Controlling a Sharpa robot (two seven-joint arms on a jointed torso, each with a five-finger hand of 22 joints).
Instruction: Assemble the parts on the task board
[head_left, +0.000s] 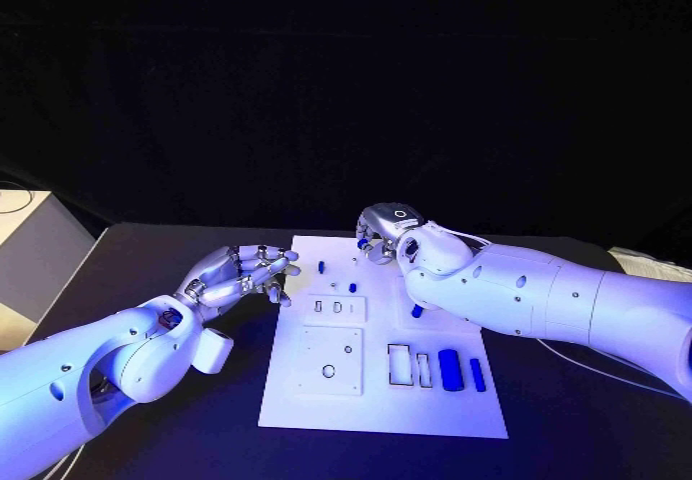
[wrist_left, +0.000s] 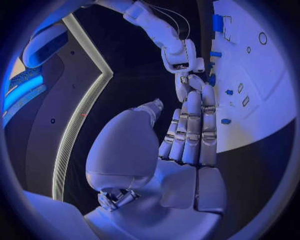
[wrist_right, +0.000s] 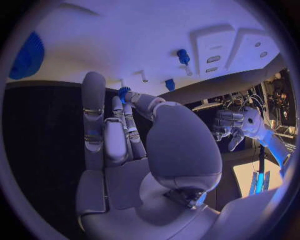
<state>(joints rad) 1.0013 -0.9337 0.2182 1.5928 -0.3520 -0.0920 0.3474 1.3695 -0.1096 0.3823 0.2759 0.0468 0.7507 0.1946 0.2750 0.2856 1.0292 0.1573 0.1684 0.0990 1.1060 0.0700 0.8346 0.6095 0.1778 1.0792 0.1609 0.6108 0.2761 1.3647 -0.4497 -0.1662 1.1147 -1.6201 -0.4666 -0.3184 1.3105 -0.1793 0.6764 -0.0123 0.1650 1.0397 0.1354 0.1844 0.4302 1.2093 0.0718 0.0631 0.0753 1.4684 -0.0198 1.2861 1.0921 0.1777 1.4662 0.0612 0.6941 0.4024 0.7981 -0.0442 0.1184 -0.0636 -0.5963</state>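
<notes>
Down at task board (head_left: 378, 405) far edge, right hand (head_left: 387, 232) fingers pinch blue part (wrist_right: 124, 92); left hand (head_left: 241, 275) fingers apart beside left edge.

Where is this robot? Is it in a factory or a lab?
Probably a lab or a demo stand. A white task board with small blue parts lies on a black table, black backdrop behind. The left hand hovers and the right hand is down at its far end.

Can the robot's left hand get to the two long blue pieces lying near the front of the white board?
Probably yes. The left hand holds nothing and hovers beside the task board. The long blue pieces lie uncovered near the board's front right, with only flat plates and frames on the board between, though it would have to reach across.
</notes>
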